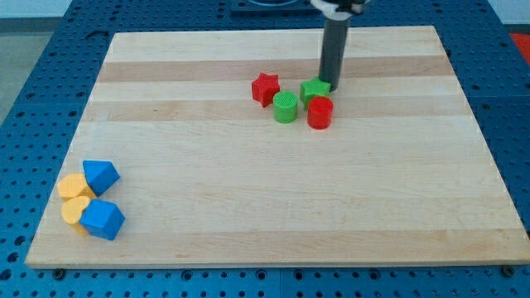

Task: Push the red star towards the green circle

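Tip (330,84) bare, grasping nothing, touching green star (314,89) | red star (265,88) beside green circle (286,107) | risk: I nudge green star into the cluster

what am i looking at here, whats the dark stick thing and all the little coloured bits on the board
This is one camera picture of a robot arm's work area. The dark rod coming down from the view's top belongs to the arm; it holds nothing and only pushes. My tip rests at the small green star-shaped block. These things lie on a pale wooden board on a blue table. Near the tip sit a red star block, a green round block and a red round block. At the view's bottom left lie two blue blocks and two yellow blocks, bunched together.
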Robot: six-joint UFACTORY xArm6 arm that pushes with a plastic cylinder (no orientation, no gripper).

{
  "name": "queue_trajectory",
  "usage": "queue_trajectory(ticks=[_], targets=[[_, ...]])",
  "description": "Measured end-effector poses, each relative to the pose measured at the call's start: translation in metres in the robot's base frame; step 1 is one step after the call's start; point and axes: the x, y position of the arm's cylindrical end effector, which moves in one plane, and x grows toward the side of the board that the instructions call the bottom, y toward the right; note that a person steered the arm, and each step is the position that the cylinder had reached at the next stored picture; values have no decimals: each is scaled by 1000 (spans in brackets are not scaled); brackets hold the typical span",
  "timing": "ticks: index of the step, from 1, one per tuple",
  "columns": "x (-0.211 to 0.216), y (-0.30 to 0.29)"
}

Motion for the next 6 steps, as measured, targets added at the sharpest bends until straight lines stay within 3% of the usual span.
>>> queue_trajectory(ticks=[1,3,6], targets=[[2,-27],[-20,-5],[-22,-103]])
